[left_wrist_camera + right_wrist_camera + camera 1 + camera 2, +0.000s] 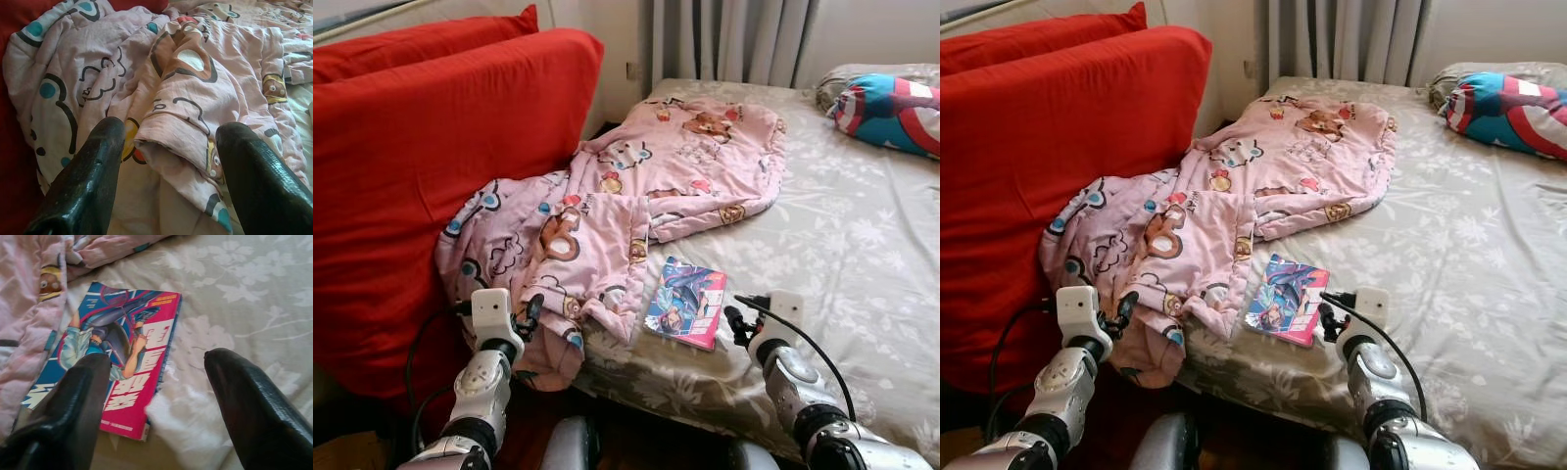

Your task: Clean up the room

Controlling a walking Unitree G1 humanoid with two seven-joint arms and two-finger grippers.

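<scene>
A pink cartoon-print quilt lies crumpled across the bed's near left corner and leans against a red cushion. My left gripper hovers open at the quilt's hanging front fold, which sits between its fingers without being clamped. A colourful comic book lies flat on the grey floral bedsheet, just beside the quilt's edge. Just right of the book my right gripper is open, one finger over the cover, the other over bare sheet.
Large red cushions stand upright against the bed's left side. A pillow with a red, white and blue shield print lies at the far right head of the bed. Grey curtains hang behind. Dark floor lies below the bed's front edge.
</scene>
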